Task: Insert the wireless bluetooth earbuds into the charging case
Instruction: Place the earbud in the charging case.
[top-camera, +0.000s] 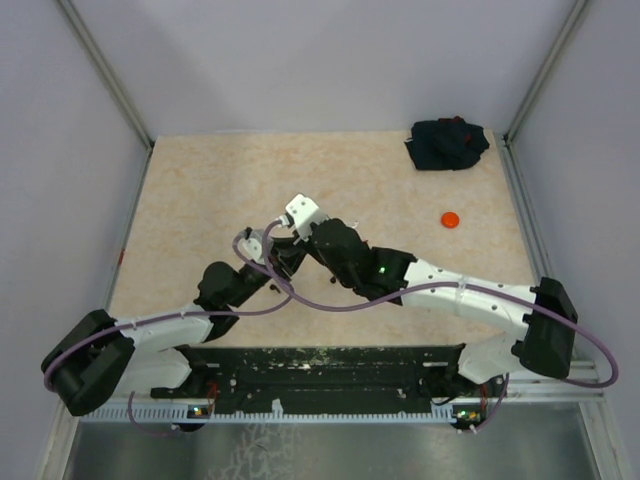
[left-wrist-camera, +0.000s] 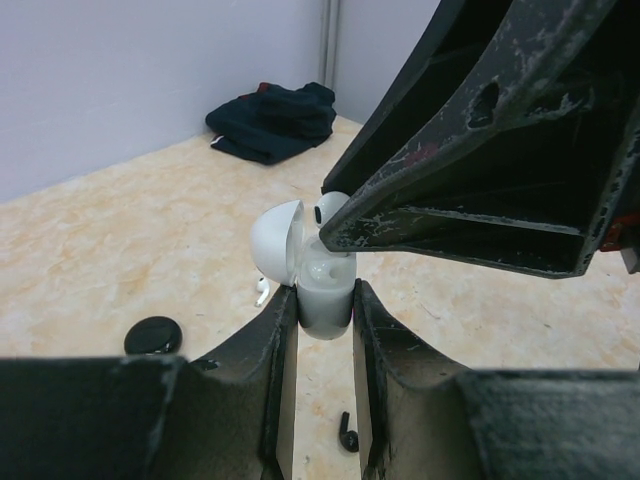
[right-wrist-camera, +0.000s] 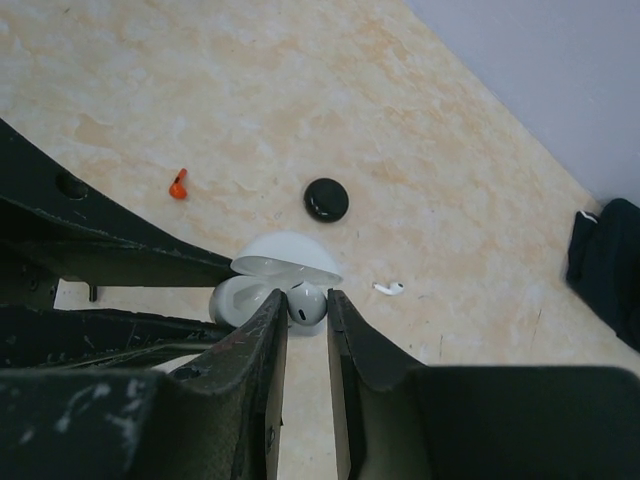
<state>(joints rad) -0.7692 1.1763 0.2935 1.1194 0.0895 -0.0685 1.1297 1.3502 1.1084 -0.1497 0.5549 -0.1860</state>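
Observation:
My left gripper (left-wrist-camera: 325, 297) is shut on the base of a white charging case (left-wrist-camera: 325, 305), holding it upright above the table with its lid (left-wrist-camera: 275, 240) open. My right gripper (right-wrist-camera: 307, 302) is shut on a white earbud (right-wrist-camera: 307, 300), which sits at the case's open mouth (right-wrist-camera: 240, 298). The left wrist view shows this earbud (left-wrist-camera: 328, 210) just above the case. A second white earbud (right-wrist-camera: 390, 289), a red earbud (right-wrist-camera: 178, 185) and a black earbud (left-wrist-camera: 347, 435) lie loose on the table. The other earbuds are out of view.
A black round puck (right-wrist-camera: 326, 199) lies on the table beyond the case. A red puck (top-camera: 450, 219) lies at the right. A dark cloth (top-camera: 447, 145) is bunched in the far right corner. Both arms cross at the table's middle, hiding the case from above.

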